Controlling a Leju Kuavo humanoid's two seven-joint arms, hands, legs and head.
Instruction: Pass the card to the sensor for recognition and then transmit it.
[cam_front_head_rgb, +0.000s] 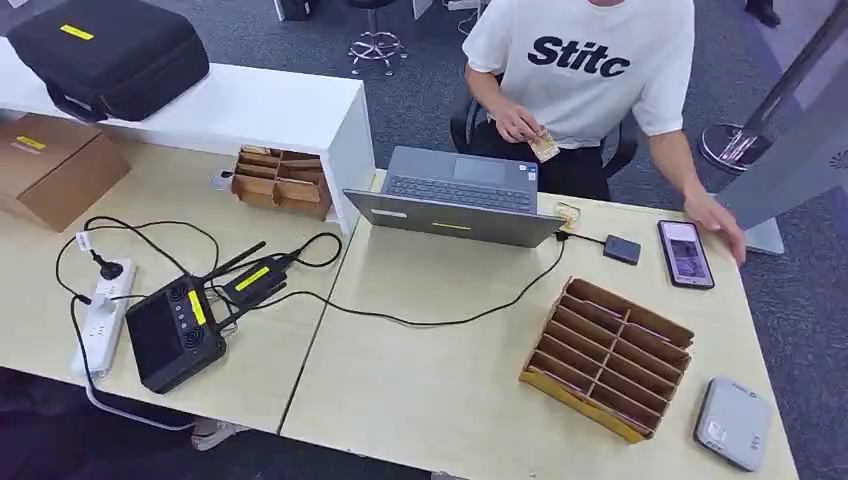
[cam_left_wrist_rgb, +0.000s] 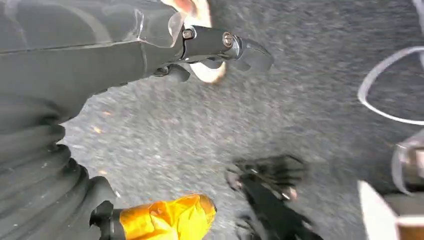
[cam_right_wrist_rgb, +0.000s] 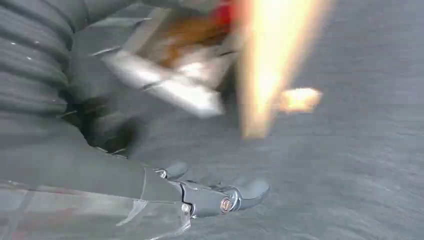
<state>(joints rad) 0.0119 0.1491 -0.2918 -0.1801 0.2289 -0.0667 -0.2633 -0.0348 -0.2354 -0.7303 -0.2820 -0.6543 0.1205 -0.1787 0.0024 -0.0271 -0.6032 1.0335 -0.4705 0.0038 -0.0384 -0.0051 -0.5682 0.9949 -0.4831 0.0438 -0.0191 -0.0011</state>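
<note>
A person in a white T-shirt sits behind the table and holds a small yellowish card (cam_front_head_rgb: 543, 147) in one hand, above the far edge behind the grey laptop (cam_front_head_rgb: 455, 198). A white flat sensor box (cam_front_head_rgb: 733, 422) lies at the table's near right corner. A small black box (cam_front_head_rgb: 621, 249), wired to the laptop, sits beside a phone (cam_front_head_rgb: 685, 253). My left hand (cam_left_wrist_rgb: 215, 47) hangs over grey carpet with its fingers stretched out and nothing in them. My right hand (cam_right_wrist_rgb: 215, 197) also hangs above the floor, fingers out and empty; that view is blurred.
A cardboard slotted rack (cam_front_head_rgb: 605, 357) stands right of centre, a second one (cam_front_head_rgb: 280, 178) under the white shelf (cam_front_head_rgb: 250, 105). A black controller (cam_front_head_rgb: 175, 330), cables and a power strip (cam_front_head_rgb: 100, 320) cover the left side. The person's other hand (cam_front_head_rgb: 715, 215) rests by the phone.
</note>
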